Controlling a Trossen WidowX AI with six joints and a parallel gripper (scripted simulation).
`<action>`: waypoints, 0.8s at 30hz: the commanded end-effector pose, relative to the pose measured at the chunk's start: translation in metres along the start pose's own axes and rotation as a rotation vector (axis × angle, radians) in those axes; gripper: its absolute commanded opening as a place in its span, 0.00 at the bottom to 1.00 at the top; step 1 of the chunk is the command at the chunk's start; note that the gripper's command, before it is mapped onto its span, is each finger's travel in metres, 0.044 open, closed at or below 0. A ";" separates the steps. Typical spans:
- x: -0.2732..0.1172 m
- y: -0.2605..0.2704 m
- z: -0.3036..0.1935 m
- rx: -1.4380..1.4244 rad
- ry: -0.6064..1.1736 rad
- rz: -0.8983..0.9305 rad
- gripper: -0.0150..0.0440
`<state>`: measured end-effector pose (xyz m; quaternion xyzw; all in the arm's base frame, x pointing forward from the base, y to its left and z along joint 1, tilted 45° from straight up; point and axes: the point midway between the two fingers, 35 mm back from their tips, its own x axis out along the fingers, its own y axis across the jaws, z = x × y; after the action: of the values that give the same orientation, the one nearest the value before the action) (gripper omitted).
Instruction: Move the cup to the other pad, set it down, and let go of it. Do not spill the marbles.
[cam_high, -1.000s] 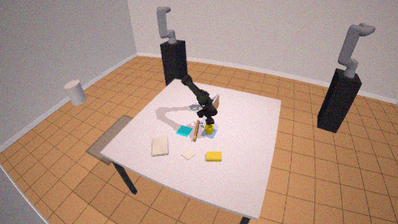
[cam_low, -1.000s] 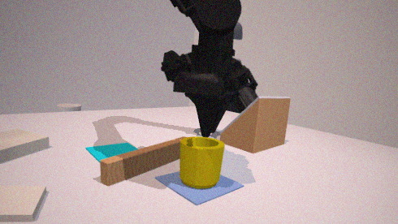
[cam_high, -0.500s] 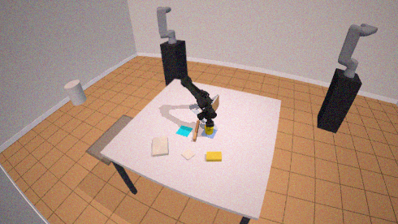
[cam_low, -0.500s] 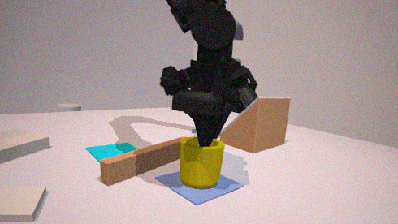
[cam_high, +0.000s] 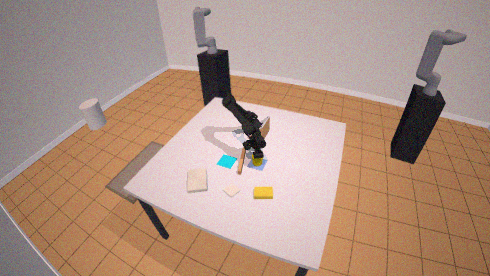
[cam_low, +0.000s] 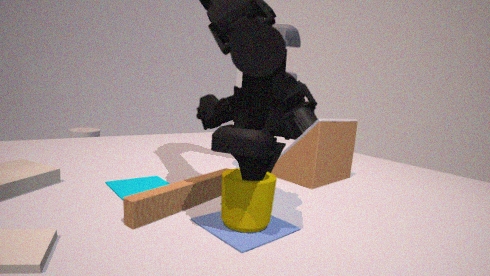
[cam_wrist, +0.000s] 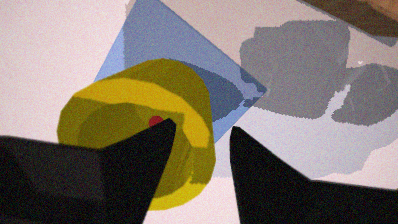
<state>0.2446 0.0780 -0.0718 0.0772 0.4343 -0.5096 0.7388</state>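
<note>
The main hazard, as I judged it, was a tip: the black parallel-jaw gripper (cam_wrist: 202, 135) stood straddling only one side of the short yellow cylindrical cup (cam_low: 248, 200), so a pinch on the wall alone, followed by a fast or slanted lift, could lean the cup and roll the marbles out. A second risk was the long wooden bar (cam_low: 172, 198) lying just beside the cup, between it and the cyan square pad (cam_low: 136, 185); a low carry toward that pad could knock the cup base against the bar.

The cup stood upright on the pale blue square pad (cam_low: 270, 233), on the white table (cam_high: 310, 165). In the wrist view one dark finger (cam_wrist: 150, 155) reached down inside the rim, partly covering a small red marble (cam_wrist: 155, 120) (the only marble visible there), while the other finger hung outside the wall over the blue pad. The jaws were parted with a gap wider than the wall, gripping nothing. The tan wooden wedge (cam_low: 320, 152) stood behind the cup, apart from it.
</note>
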 end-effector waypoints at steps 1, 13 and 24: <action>0.000 0.000 0.000 0.000 0.000 0.000 0.53; 0.000 0.000 0.000 0.000 0.000 0.000 0.39; 0.000 0.000 0.000 0.000 0.000 0.000 0.27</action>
<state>0.2443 0.0777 -0.0719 0.0768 0.4344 -0.5097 0.7387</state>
